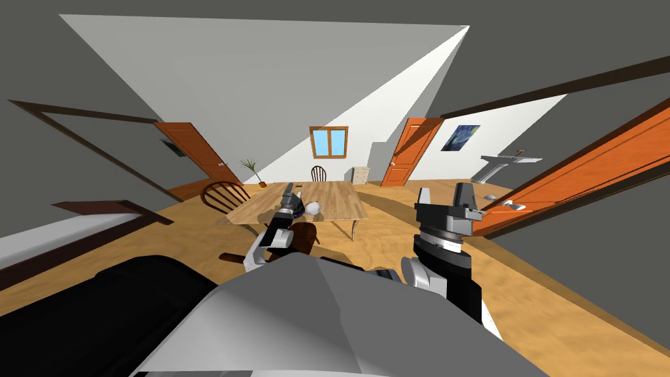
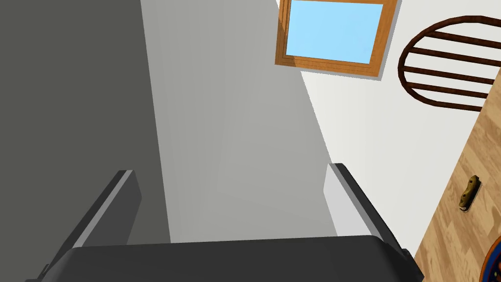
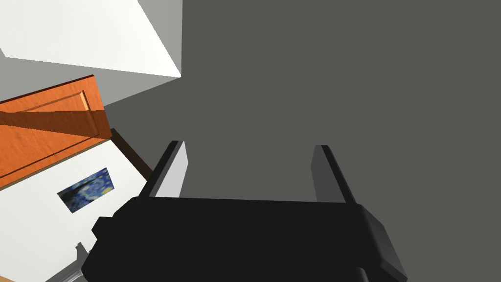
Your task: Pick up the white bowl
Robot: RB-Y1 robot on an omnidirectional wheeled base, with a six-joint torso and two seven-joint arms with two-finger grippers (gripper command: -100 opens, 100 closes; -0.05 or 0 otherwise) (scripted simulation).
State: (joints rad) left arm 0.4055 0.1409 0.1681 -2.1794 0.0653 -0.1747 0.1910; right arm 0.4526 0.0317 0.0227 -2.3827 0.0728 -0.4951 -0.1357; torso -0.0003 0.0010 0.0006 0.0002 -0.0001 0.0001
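Note:
The white bowl [image 1: 313, 208] rests on the wooden table [image 1: 340, 199], near its front edge. My left gripper [image 1: 288, 190] is raised above the table just left of the bowl, pointing up and away from it. Its fingers stand open with nothing between them in the left wrist view [image 2: 230, 171], where the table's edge [image 2: 469, 161] passes to one side. My right gripper [image 1: 445, 196] is held up to the right of the table, well away from the bowl. It is open and empty in the right wrist view too [image 3: 248, 146].
Dark wooden chairs stand at the table's left [image 1: 222, 194], far end [image 1: 318, 173] and near side [image 1: 304, 237]. A small brown object [image 2: 469, 192] lies on the table. An open orange door [image 1: 589, 173] juts in at the right. A black seat [image 1: 98, 307] lies at my lower left.

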